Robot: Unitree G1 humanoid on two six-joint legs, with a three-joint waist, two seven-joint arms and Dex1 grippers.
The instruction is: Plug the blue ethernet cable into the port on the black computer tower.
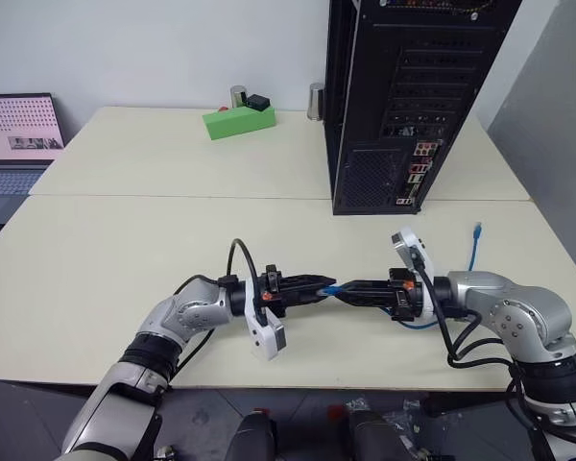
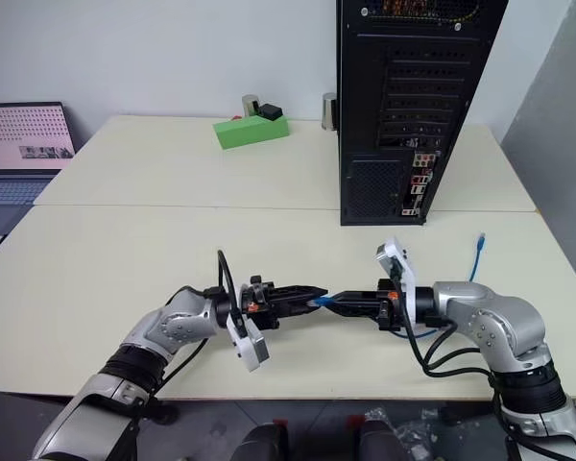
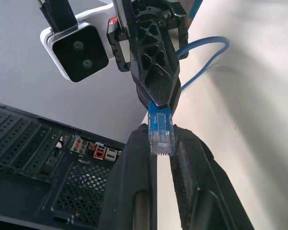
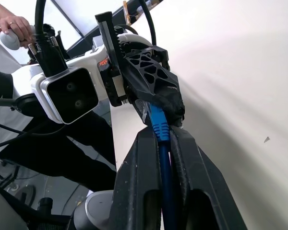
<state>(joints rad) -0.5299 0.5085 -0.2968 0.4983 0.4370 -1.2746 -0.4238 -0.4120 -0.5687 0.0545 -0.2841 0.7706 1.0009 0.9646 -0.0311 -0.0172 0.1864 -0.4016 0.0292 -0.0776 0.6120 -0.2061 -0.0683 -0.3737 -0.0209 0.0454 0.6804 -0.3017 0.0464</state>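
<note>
Low over the near part of the cream table point(image 1: 125, 288), the two grippers meet tip to tip, both lying nearly level. The left gripper point(image 1: 319, 284) points toward 3 o'clock and the right gripper point(image 1: 348, 289) toward 9 o'clock in the head views. Between them runs the blue ethernet cable point(image 1: 332, 287), and both have hold of it. In the left wrist view the left gripper's fingers point(image 3: 134, 167) are drawn in close, pinching the clear plug point(image 3: 160, 135) at the cable's end, with its blue boot just beyond their tips. In the right wrist view the right gripper's fingers point(image 4: 143, 177) are closed narrowly on the blue cord itself, which runs down the slot between them, its ribbed boot reaching into the tips of the left gripper. From the right gripper the cable loops back beneath that wrist and trails over the table toward 2 o'clock, where its other end point(image 1: 476, 231) lies flat on the surface. The black computer tower point(image 1: 403, 96) stands upright at about 1 o'clock, well apart from both grippers, its rear face with mesh vent and coloured ports turned toward the robot. A green block point(image 1: 238, 121) sits at 11 o'clock on the far table, and a laptop point(image 1: 17, 134) at 10 o'clock.
</note>
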